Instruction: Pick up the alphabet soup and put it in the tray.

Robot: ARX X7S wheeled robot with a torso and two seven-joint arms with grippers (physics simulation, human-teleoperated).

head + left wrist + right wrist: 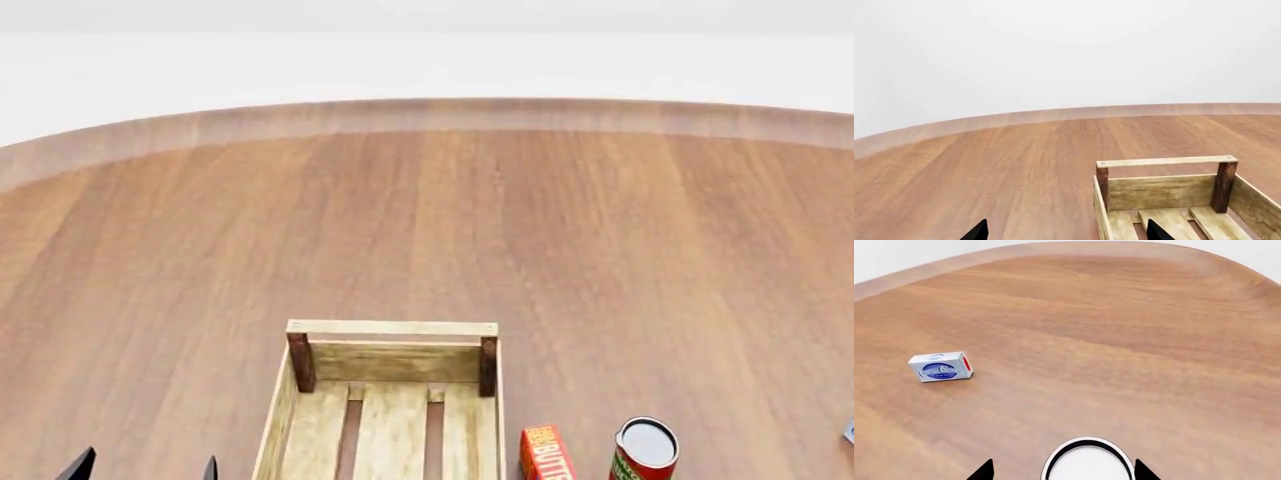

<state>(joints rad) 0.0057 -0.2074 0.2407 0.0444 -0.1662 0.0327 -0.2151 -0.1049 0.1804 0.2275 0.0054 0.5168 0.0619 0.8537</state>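
Seemingly poised over its target, the right claw [1064, 472] hangs with its two dark fingertips [984, 471] spread wide. The soup can [1087, 463] sits directly between them at the near edge of the right wrist view. Only the can's pale top and dark rim show; its label is hidden, and whether either fingertip touches it cannot be told. The can stands upright on the wooden worktop [1121, 340], out of the head view altogether. Farther off and to the left of it on the bare wood lies a small white-and-blue box [941, 367] with a red end, well apart from the can.

Across the worktop, the tray [391, 362], a light-wood slatted crate with darker corner posts, rests near the middle at the near edge of the head view, its far rail raised. Just right of it stands a small red box [545, 455], and beside that a red can [646, 450] with a pale top, neither touching the tray.

Meanwhile the left claw [144, 467] waits just left of the tray, only its two black tips showing, set apart and gripping nothing. Its wrist view shows the tray's far end rail and slats, with one fingertip over the tray's floor and the other over bare worktop.
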